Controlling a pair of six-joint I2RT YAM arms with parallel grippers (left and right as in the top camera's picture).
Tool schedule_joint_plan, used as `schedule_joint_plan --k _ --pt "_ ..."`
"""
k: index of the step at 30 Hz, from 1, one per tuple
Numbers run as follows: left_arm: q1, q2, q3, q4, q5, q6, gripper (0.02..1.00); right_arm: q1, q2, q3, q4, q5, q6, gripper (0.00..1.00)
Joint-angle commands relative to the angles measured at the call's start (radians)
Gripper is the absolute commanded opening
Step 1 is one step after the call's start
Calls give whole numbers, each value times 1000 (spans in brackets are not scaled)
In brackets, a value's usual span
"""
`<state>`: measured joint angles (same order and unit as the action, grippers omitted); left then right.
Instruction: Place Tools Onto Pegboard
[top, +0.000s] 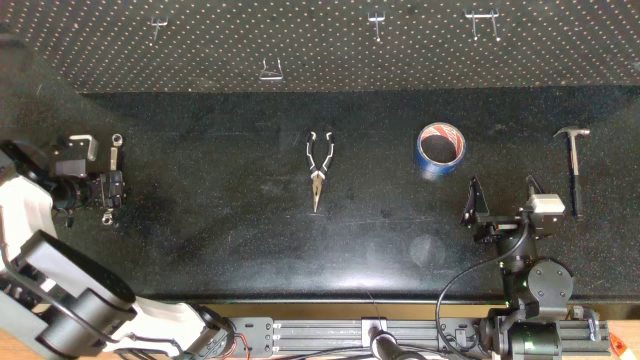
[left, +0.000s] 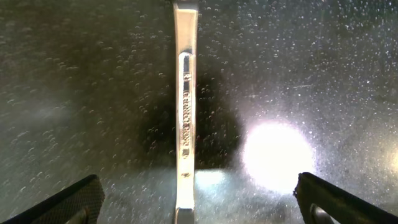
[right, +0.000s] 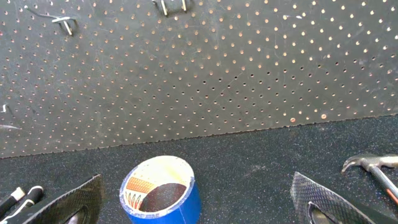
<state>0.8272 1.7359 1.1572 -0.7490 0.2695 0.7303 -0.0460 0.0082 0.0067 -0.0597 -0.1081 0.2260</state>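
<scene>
Straddling the wrench (left: 185, 112) with left hand (left: 199, 200) spread wide, holding nothing; stamped lettering unreadable; bare worktop (left: 74, 74) either side. Far across from the wrench, right hand (top: 503, 202) likewise spread, empty.

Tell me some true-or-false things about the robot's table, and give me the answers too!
1. The silver metal wrench lies flat under the open left pincer. True.
2. The blue roll of tape hangs on the dotted pegboard. False: it lies on the black table.
3. The right pincer holds the metal-headed hammer. False: the pincer is open and empty, and the hammer lies on the table beside it.
4. The long-nosed pliers lie between the wrench and the tape. True.
</scene>
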Motion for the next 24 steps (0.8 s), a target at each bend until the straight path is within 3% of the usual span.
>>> schedule_joint_plan --k 1,9,12,21,22,24 --pt "-11 76 70 2 -7 19 1000 -5 -7 -2 -4 -12 -10 976" --pt "-46 192 134 9 -52 -1 1000 -5 -7 -2 -4 -12 -10 976" --pt "-83 214 134 59 -52 -104 1000 -5 -7 -2 -4 -12 -10 976" --pt "-115 249 138 82 -65 -124 993 -5 -7 -2 -4 -12 -10 976" --pt "-115 249 138 85 -76 -124 899 -5 -7 -2 -4 -12 -10 976" --pt "-115 249 138 81 -105 -124 518 -5 -7 -2 -4 -12 -10 976"
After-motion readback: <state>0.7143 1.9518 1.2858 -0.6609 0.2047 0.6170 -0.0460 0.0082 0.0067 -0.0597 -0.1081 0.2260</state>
